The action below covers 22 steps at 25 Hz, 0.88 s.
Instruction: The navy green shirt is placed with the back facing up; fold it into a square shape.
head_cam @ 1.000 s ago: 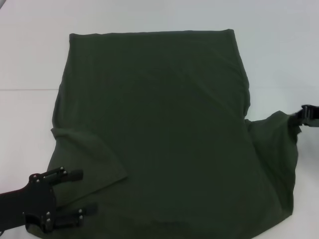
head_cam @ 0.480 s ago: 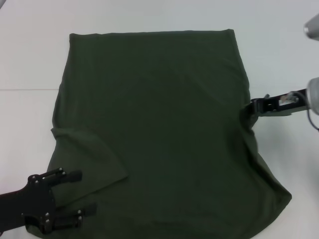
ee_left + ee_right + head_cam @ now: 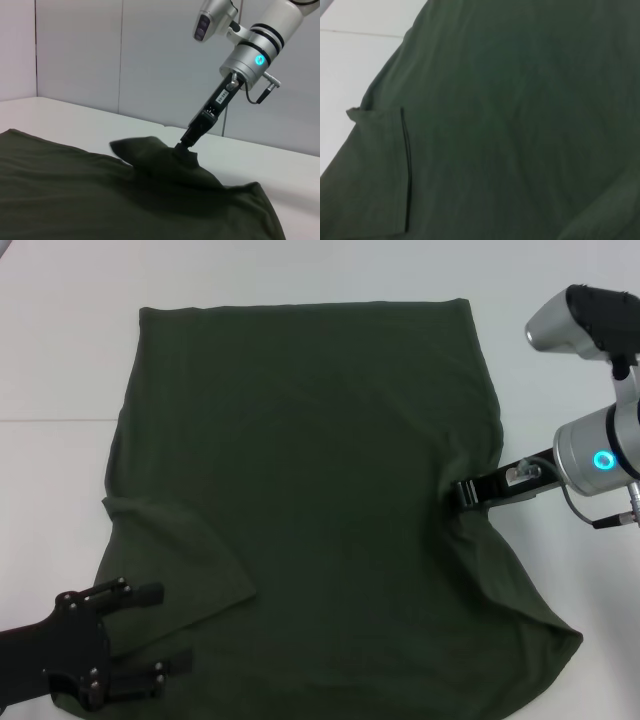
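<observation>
Left pincer open over navy green shirt; right pincer seemingly pinching sleeve.

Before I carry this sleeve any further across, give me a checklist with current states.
1. Right tool shut on the navy green shirt: ok; the left wrist view shows cloth peaked up at its tip.
2. Right side folded inward: not ok; partly over, not laid flat.
3. Left sleeve folded onto the body: ok.
4. Left tool clear of the fold: ok; open, over the near left corner, holding nothing.
5. Far hem straight on the table: ok.
6. Fabric smooth near the right grip: not ok; creases run toward the near right corner.
</observation>
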Motion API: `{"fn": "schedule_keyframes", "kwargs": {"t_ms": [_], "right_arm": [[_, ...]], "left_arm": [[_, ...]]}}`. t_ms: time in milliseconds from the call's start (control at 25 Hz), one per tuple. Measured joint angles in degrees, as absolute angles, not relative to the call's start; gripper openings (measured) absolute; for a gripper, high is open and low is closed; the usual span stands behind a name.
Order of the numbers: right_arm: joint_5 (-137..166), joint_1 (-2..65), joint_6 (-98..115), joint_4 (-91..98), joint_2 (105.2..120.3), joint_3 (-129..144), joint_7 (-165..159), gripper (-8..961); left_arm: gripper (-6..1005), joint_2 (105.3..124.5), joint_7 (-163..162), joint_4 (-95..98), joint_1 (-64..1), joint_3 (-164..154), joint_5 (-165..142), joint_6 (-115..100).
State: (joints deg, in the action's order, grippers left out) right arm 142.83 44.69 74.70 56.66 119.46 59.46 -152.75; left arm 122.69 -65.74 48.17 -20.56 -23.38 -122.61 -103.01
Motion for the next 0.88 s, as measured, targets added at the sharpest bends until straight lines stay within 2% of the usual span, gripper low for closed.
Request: {"fn": "schedule_keyframes", "kwargs": {"t_ms": [360, 560, 680, 880], "right_arm": [[142.7, 44.8, 75.5, 55.5, 119.52, 60.1, -153.1, 31], [141.3, 43.5, 77.1, 56.2, 119.45, 57.3, -151.1, 215], [135.8, 41.8, 79.8, 56.5, 119.07, 53.2, -146.8, 462], [126.6, 37.7, 84.5, 56.1, 117.70, 46.6, -140.2, 657]], "left_arm": [[859, 122.69, -65.7, 48.2, -20.6, -23.4, -122.6, -103.0], [859, 122.69, -66.0, 48.2, -20.5, -23.4, -122.6, -103.0], [860, 122.63, -67.8, 48.2, -20.5, -23.4, -122.6, -103.0], [860, 121.72, -73.1, 48.2, -21.0, -21.4, -122.3, -104.1]]}}
